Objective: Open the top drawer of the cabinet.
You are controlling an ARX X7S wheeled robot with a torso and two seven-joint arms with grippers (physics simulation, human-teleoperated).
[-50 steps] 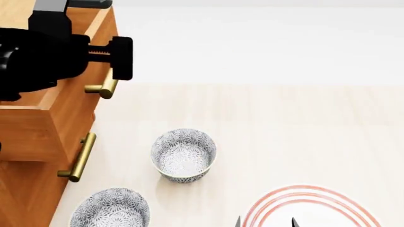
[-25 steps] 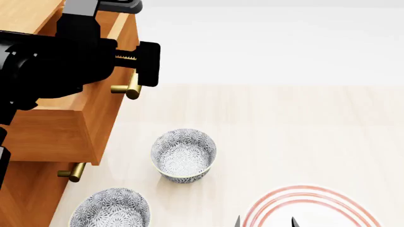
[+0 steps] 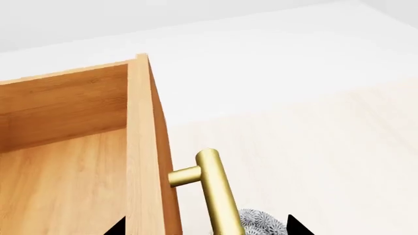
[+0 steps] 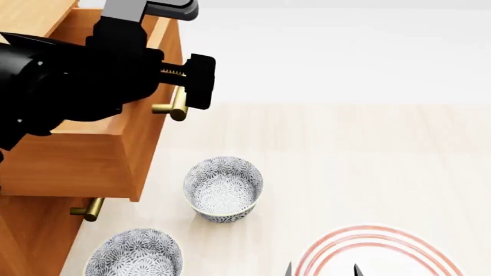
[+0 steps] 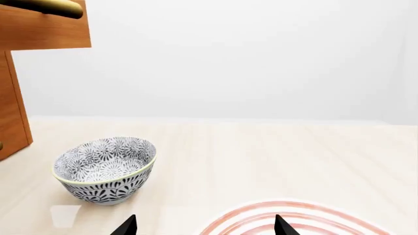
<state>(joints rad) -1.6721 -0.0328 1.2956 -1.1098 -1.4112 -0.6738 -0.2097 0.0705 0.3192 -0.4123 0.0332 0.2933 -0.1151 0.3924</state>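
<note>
The left gripper (image 4: 183, 86) hides much of the drawer (image 4: 115, 144) handle (image 4: 178, 106); jaw contact unclear.

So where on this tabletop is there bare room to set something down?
Free: the wide stretch right of the upper bowl, beyond the red-ringed plate. Crowded: beside the cabinet, where the top drawer overhangs near the upper bowl.

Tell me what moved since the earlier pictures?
The top drawer slid further out of the cabinet, towards the upper bowl, drawn by the left gripper at its brass handle. It now hides more of the lower handle. Both bowls, the plate and the right gripper stayed put.
</note>
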